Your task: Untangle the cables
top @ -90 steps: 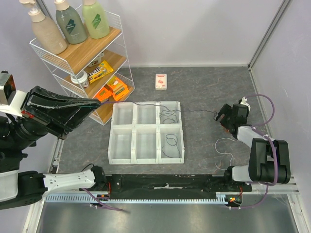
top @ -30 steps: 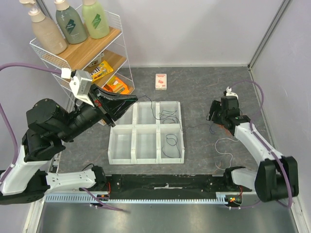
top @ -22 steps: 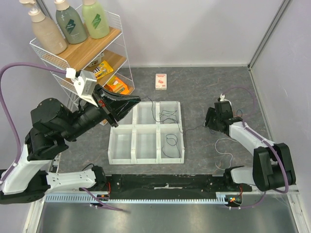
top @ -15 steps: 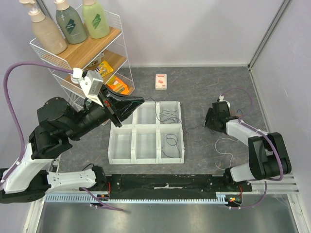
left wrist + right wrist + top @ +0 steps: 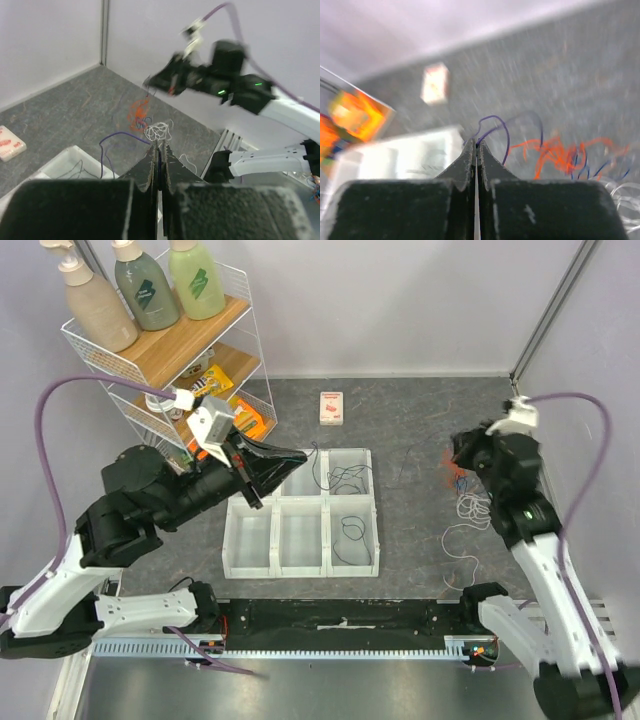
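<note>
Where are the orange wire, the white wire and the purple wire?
orange wire (image 5: 137, 110), left wrist view, middle of its tangle.
white wire (image 5: 159, 131), left wrist view, middle of its bunch.
purple wire (image 5: 493, 118), right wrist view, top of its loop.

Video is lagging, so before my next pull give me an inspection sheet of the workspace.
Surface: grey mottled table.
Job's things: blue-purple cable held off the table; orange-red bunch and white bunch together on the right; black cables in the tray's right compartments.
Clutter: small box behind the tray.
Grippers: left gripper and right gripper both shut on the blue-purple cable.
Cables: purple hose looping off each arm, no snag seen.
Surroundings: shelf rack with bottles, far left.
</note>
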Motion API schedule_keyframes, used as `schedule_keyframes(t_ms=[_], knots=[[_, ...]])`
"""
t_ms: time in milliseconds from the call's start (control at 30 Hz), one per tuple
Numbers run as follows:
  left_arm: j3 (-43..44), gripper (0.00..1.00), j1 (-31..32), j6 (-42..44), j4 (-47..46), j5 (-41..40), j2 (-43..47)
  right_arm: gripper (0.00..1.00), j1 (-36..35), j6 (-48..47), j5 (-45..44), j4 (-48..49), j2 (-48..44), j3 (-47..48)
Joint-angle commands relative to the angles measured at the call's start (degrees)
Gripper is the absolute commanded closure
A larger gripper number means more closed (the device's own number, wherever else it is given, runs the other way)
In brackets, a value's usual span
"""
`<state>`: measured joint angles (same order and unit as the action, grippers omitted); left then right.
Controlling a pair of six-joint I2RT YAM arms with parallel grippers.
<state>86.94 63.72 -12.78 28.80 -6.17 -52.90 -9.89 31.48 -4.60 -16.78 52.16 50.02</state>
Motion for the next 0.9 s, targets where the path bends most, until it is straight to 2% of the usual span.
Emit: schedule_keyframes(t_ms=[0,67,167,267,367,500,567,700,867], knots=[[-3.6,0.98,0.0,-3.0,-4.1,2.0,-1.8,1.00,0.2,-2.6,-5.0,-1.0,-12.9,1.3],[-4.5,0.98,0.2,-3.7,-4.8,2.8,-2.8,1.00,0.2,-4.0,-8.4,-1.5,-14.5,0.9],[-5.4,0.98,0.0,-4.4,-5.0,3.3,-4.3,1.00,0.1,-4.3,-10.1,-4.0,-11.2,1.0],[-6.2,0.98,0.0,-5.3,-4.5,3.6,-5.2,1.00,0.1,-3.8,-7.4,-6.4,-7.7,2.3],[-8.2,0.98,0.0,-6.1,-4.8,3.9,-5.2,1.00,0.2,-5.6,2.6,-4.5,-6.8,2.4],[-11.9,0.98,0.1,-7.4,-4.6,3.3,-4.9,1.00,-0.5,-9.6,27.9,-3.9,-3.7,3.2],[-14.0,0.98,0.0,-8.4,-5.0,2.7,-4.8,1.00,-2.8,-9.8,37.1,-2.3,-4.3,1.8],[-17.8,0.98,0.1,-10.9,-6.1,3.3,-5.6,1.00,-9.2,-8.4,40.6,0.5,-11.6,-0.4],[-22.3,0.98,0.1,-13.7,-7.2,3.1,-6.6,1.00,-10.1,-1.8,50.5,5.8,-16.0,-3.0]])
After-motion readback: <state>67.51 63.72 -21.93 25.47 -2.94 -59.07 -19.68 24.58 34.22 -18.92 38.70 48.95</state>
